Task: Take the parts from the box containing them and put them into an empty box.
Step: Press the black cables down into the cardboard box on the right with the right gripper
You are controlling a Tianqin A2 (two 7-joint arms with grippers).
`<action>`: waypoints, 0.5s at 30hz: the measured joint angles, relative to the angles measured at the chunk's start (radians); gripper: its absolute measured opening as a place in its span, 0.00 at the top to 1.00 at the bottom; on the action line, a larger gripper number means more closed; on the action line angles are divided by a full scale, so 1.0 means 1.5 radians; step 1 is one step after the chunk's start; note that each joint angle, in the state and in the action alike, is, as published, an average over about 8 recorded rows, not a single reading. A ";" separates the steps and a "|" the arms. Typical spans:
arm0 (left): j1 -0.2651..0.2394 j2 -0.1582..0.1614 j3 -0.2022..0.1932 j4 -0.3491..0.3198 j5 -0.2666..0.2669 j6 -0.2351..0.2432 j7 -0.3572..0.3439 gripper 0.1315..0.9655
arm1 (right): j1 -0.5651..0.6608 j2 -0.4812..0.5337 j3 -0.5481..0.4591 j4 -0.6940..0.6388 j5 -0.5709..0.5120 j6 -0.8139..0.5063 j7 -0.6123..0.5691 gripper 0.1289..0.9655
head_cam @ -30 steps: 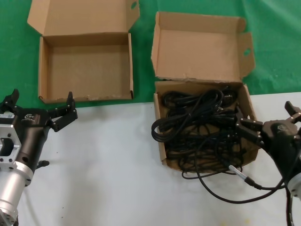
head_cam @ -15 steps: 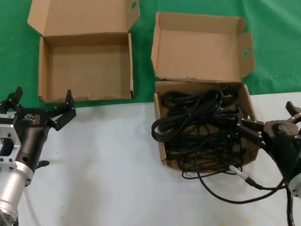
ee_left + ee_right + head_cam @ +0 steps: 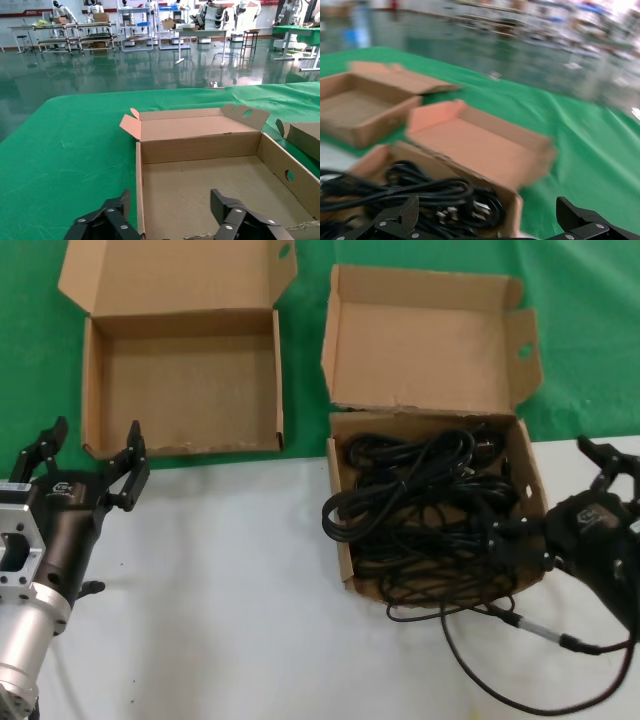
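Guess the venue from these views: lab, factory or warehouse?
Most likely a robotics lab or demo hall. The left wrist view shows a big glossy-floored room with shelving racks and several white humanoid robots along the far wall. The work itself sits on a table partly covered in green cloth.

Head view: high, looks forward and down on both boxes, both arms at lower corners.
Left wrist view: low, close, faces forward into empty box between own fingertips; hall behind.
Right wrist view: low, close, faces across box of cords; empty box farther off.
All 3 views share the 2 boxes.
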 joint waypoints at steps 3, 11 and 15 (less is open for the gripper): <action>0.000 0.000 0.000 0.000 0.000 0.000 0.000 0.40 | -0.002 0.042 0.010 0.025 -0.003 -0.060 -0.043 0.00; 0.000 0.000 0.000 0.000 0.000 0.000 0.000 0.62 | 0.045 0.135 0.009 0.042 -0.006 -0.224 -0.197 0.00; 0.000 0.000 0.000 0.000 0.000 0.000 0.000 0.70 | 0.102 0.163 -0.020 0.023 -0.017 -0.301 -0.278 0.00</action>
